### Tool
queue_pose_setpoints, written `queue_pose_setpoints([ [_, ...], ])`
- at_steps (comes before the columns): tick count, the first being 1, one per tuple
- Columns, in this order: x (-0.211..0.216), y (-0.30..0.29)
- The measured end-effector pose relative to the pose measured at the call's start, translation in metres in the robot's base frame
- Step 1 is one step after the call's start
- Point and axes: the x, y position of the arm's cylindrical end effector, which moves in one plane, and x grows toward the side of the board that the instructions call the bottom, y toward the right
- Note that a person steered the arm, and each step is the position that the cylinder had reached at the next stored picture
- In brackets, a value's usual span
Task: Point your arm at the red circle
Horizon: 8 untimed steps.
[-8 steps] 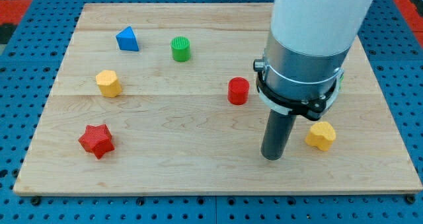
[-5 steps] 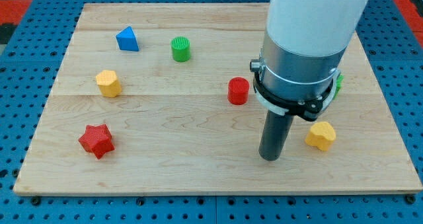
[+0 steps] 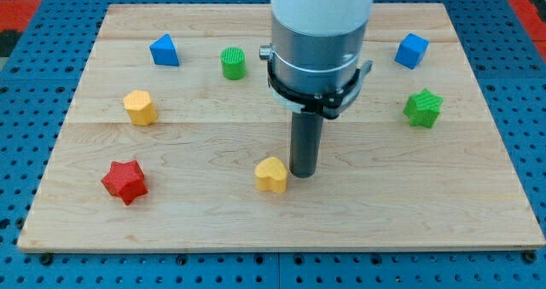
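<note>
Centrally, my tip [image 3: 303, 173] stood on the wooden surface [image 3: 196, 212], just to the view's right of a yellow heart-shaped block [image 3: 271, 176], so close that I could not tell whether the two touched. The dark rod rose straight up into a grey collar with a black ring and then the white arm body [image 3: 322, 8], which filled the view's top middle. The red circle named in the task could not be seen anywhere; the arm body and collar covered the middle of the surface, and whatever lay behind them was hidden. No claw was fitted, only the bare rod, so there was nothing to note as spread or pressed together. Toward the view's left lay a red star [image 3: 124, 181] near the lower corner, a yellow hexagonal block [image 3: 139, 106] above it, and a blue triangular block [image 3: 165, 50] higher still near the top edge. A green cylinder [image 3: 233, 63] stood upright just to the view's left of the collar. On the view's right, well apart from the tip, sat a blue cube [image 3: 411, 50] near the top edge and a green star [image 3: 423, 108] below it. Around the surface ran a blue pegboard [image 3: 529, 135], with red at the upper corners.
</note>
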Motion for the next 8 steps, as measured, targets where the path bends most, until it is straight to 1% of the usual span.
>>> queue_pose_setpoints([
  [1, -0.034, -0.030],
  [2, 0.012, -0.042],
  [3, 0.005, -0.039],
  [4, -0.026, 0.037],
  [5, -0.053, 0.061],
  [6, -0.084, 0.066],
  [7, -0.159, -0.008],
  [8, -0.148, -0.109],
])
